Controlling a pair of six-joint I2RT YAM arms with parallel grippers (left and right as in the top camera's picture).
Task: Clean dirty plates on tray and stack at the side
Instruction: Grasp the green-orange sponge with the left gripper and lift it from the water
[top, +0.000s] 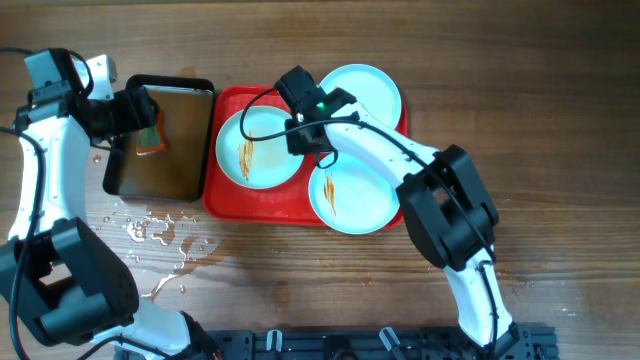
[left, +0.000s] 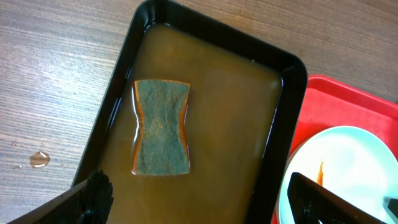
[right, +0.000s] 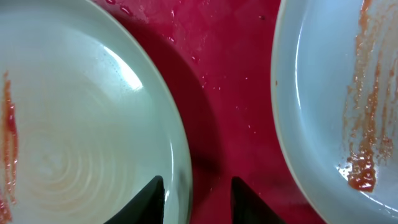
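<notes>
The three plates sit on the red tray (top: 262, 206) in the middle of the counter (top: 540, 120). The left plate (top: 258, 150) carries orange-brown streaks. The right-hand plate nearest the robot's base (top: 352, 200) has several streaks near its left edge. The far right plate (top: 375, 92) looks clean, though the right arm (top: 380, 150) covers part of its rim.

The right fingers (right: 152, 200) hang spread apart low over the tray, one above a plate's edge and the other above bare, wet red plastic. That plate's rim lies in the gap, and they grip nothing. From above, the wrist housing hides them. Up close, both plates run off the picture, so only parts of their smears show.

Just beside the tray on the left stands a black pan (top: 180, 82) of murky brown liquid with a sponge (left: 160, 127) sunk in it. The left fingers (left: 93, 198) hover wide open above the pan, with only their tips in view. Water drops (top: 160, 232) lie on the counter near the pan.
</notes>
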